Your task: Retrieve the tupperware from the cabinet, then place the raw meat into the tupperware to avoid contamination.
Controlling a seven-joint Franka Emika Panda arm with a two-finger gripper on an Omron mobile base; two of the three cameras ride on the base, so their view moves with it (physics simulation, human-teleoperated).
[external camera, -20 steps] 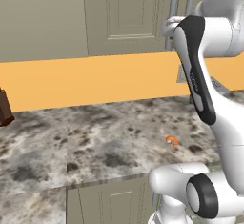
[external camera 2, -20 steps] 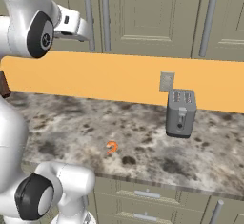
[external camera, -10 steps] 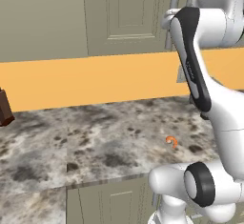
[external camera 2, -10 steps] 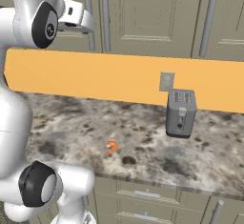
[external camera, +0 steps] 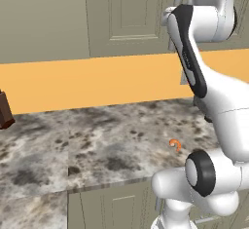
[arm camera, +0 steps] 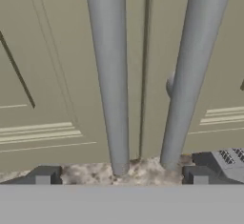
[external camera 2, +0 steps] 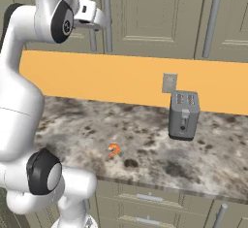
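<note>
A wide olive-beige cabinet [external camera 2: 160,13] with tall panelled doors fills the far wall above an orange backsplash, and every door is closed, so the tupperware, presumably behind them, cannot be seen. Below it a speckled stone counter [external camera 2: 145,139] runs left to right. The white robot arm reaches up and far, its gripper [external camera 2: 97,17] raised at the pair of grey bar handles on the two neighbouring doors. In the hand view the left handle [arm camera: 110,75] and the right handle [arm camera: 193,70] stand side by side with the door seam between them, and the two dark fingertips [arm camera: 43,175] sit wide apart at the bottom, so the gripper is released and grasping nothing, with both bars between its tips. The likely trouble starts here: closing as it stands may catch both handles at once, or close on the seam and catch neither, so no door would swing. A grip near the bar's lower end could also slip as the door turns. On the counter, a grey toaster [external camera 2: 184,114] stands to the right and a dark brown block [external camera: 4,110] at the far left. The raw meat [external camera 2: 113,150], a tiny orange curl, lies near the counter's front edge, where a low sweep of the arm could knock it off.
</note>
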